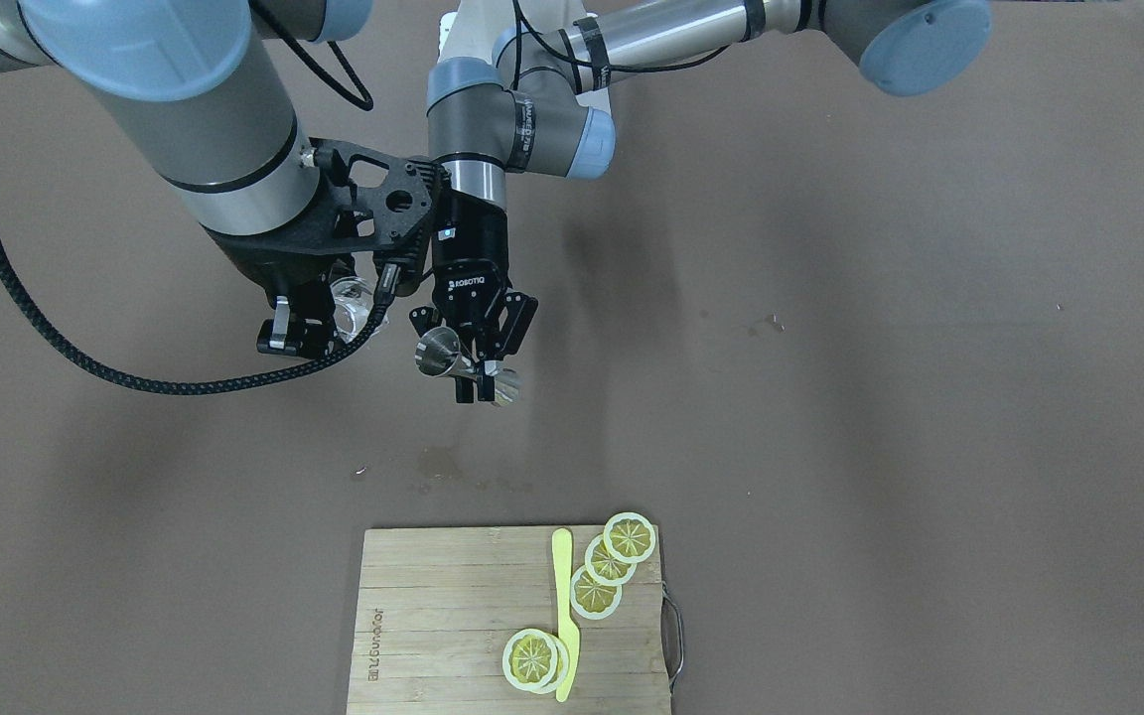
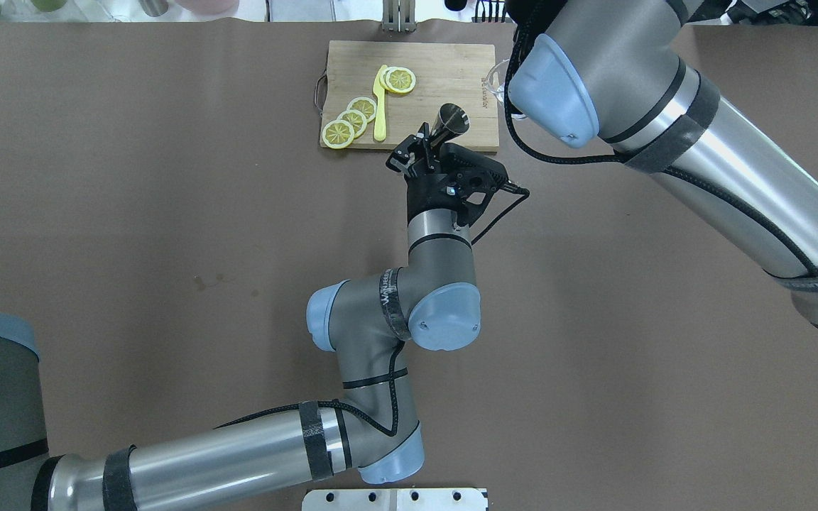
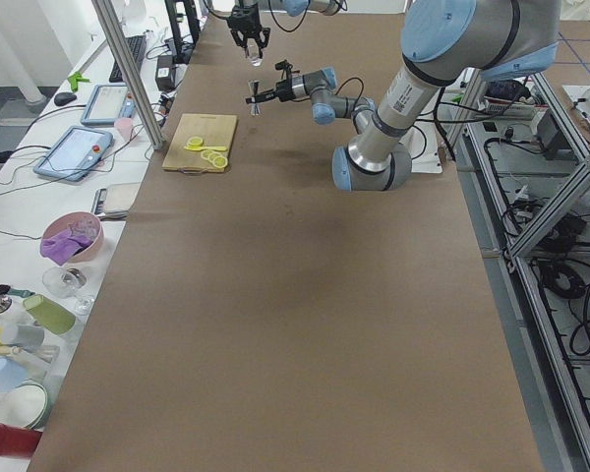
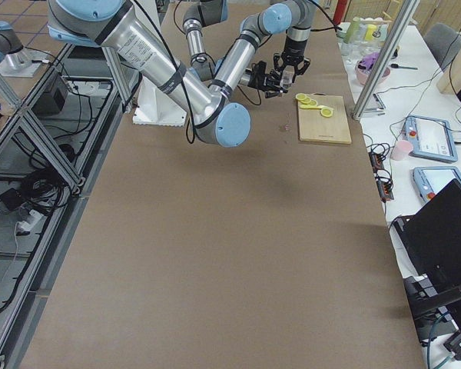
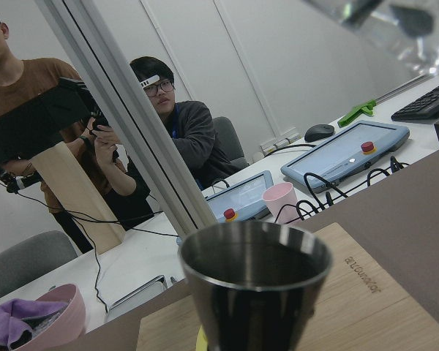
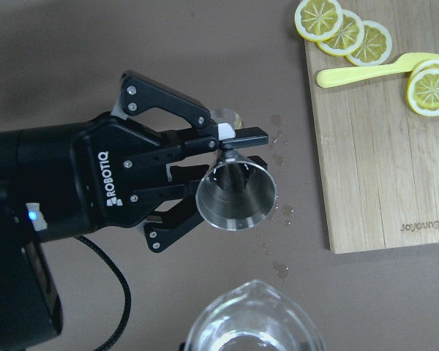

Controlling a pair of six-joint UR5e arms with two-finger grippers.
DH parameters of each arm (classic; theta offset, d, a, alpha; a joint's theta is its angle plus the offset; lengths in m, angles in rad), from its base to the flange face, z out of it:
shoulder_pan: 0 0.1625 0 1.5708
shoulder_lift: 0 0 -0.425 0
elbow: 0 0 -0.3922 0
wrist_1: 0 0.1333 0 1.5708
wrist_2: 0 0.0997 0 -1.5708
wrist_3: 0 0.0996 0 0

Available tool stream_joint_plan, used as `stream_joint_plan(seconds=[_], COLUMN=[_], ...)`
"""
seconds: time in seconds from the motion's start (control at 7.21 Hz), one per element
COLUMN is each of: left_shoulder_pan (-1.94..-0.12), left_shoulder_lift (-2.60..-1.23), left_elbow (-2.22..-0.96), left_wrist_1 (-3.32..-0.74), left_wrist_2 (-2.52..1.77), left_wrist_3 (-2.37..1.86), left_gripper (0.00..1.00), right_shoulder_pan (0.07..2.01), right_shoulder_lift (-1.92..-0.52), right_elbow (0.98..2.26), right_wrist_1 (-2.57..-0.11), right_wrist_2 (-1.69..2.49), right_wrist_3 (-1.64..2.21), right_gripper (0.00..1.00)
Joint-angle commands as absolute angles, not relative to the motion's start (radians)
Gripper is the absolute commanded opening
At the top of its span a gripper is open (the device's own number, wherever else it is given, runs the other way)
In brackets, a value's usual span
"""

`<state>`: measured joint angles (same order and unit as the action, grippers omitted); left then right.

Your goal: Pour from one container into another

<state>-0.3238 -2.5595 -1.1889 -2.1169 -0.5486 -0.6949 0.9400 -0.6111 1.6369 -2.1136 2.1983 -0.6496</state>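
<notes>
A steel jigger (image 6: 236, 194), formed of two cones joined at a narrow waist, is seen at the centre of the right wrist view, its wide mouth turned toward that camera and its inside bright and reflective. In the front-facing view it is held in the air above the brown tabletop (image 1: 880, 397), left of centre and tipped onto its side, with the wide mouth toward the frame's left. The left end effector (image 1: 473, 382) is closed narrowly on the jigger's waist, one finger set on each side. Just left of it in that frame, a clear glass pitcher (image 1: 354, 303) with a pouring lip is gripped by the right end effector (image 1: 324, 320), likewise off the tabletop. In the right wrist view the pitcher is found at the bottom centre, just below the jigger and apart from it. A few wet spots (image 6: 279, 268) are seen on the tabletop between them. At the lower centre of the front-facing frame a wooden cutting board (image 1: 433, 616) is laid with lemon slices (image 1: 630, 537) and a yellow knife (image 1: 564, 606)
</notes>
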Motion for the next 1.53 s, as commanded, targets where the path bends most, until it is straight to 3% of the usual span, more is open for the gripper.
stream_joint_plan(seconds=[0.0, 1.39], left_shoulder_pan=[-0.324, -0.322], left_shoulder_lift=[-2.56, -2.559], left_elbow=[-1.189, -1.19], left_wrist_1=[-2.117, -2.118], left_wrist_2=[-0.546, -0.548], left_wrist_3=[-0.695, -0.695], left_gripper=[0.0, 0.0], right_shoulder_pan=[0.916, 0.862], right_shoulder_lift=[-0.582, -0.496], right_elbow=[1.625, 1.552], right_wrist_1=[-2.184, -2.302], right_wrist_2=[2.146, 2.04], right_wrist_3=[-0.679, -0.801], right_gripper=[0.0, 0.0])
